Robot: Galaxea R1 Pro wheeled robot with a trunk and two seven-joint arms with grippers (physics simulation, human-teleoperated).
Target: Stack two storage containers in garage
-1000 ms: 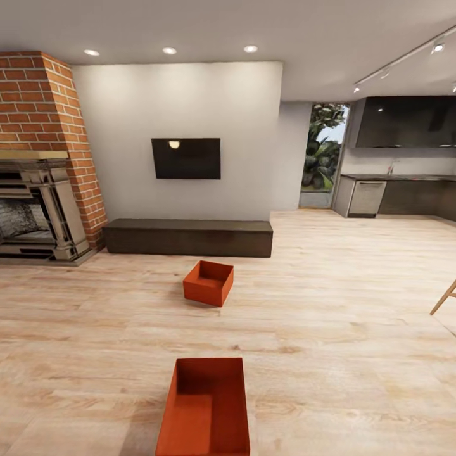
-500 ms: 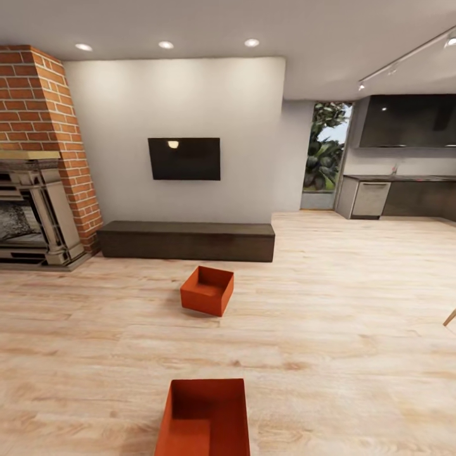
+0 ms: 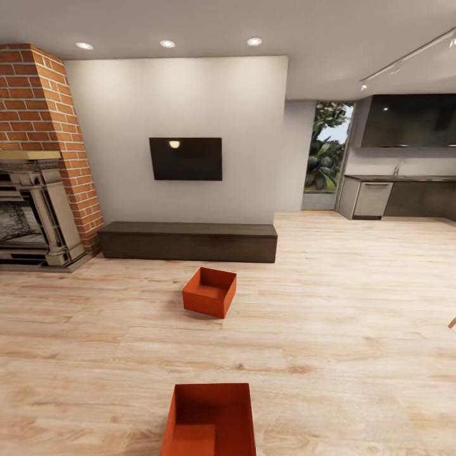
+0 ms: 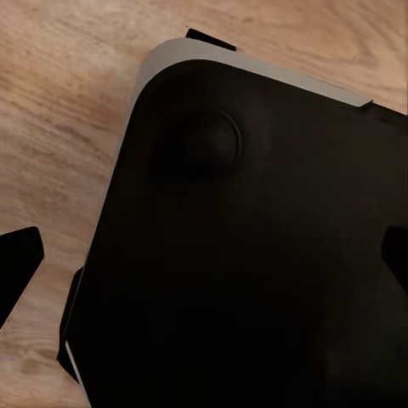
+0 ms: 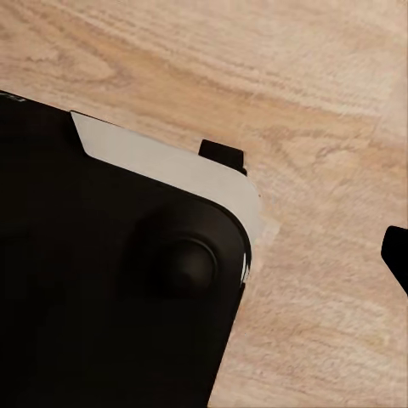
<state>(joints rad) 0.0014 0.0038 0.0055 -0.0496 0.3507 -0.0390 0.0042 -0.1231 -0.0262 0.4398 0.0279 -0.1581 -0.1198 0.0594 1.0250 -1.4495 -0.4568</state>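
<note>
2 storage containers sat on the living room's wood floor: near container (image 3: pixel 212 421) just ahead, far container (image 3: pixel 209 292) short of the bench (image 3: pixel 189 241). Likely light, stiff, thin-walled; best pinched at a rim. Couldn't tell either hand's state.

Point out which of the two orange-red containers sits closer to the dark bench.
The farther storage container, the one out in the middle of the wood floor, just short of the bench below the TV. The other container lies at the head view's bottom edge, partly cropped.

Black rounded base (image 4: pixel 255 255); pale grey edging
</note>
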